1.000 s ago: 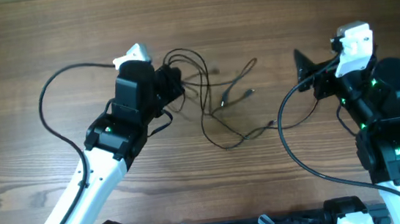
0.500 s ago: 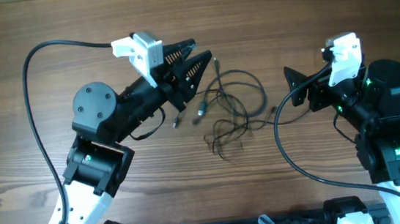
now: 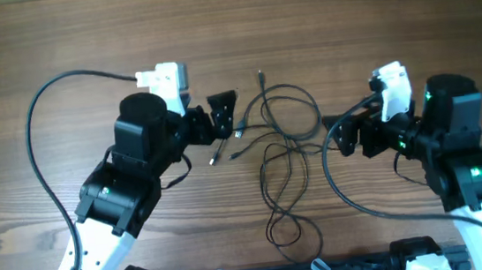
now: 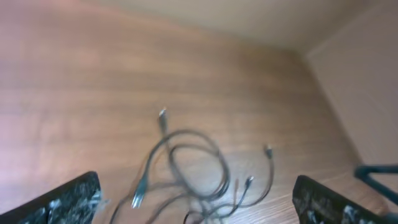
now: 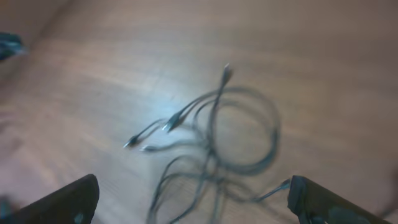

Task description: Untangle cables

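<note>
Cables (image 3: 279, 140): loose on the desk (image 3: 389, 14) between my arms — tangle runs far-to-near.
Left end effector (image 3: 230, 116): wide open, empty, just beside the plug ends.
Right end effector (image 3: 337, 135): wide open, empty, just beside the loop.

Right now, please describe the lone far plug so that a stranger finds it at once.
On the wooden table, thin black cables lie bunched between the left end effector and the right end effector. One plug sticks out alone from the round loop on its far side, pointing away from the robot; three other plugs cluster at the left.
</note>
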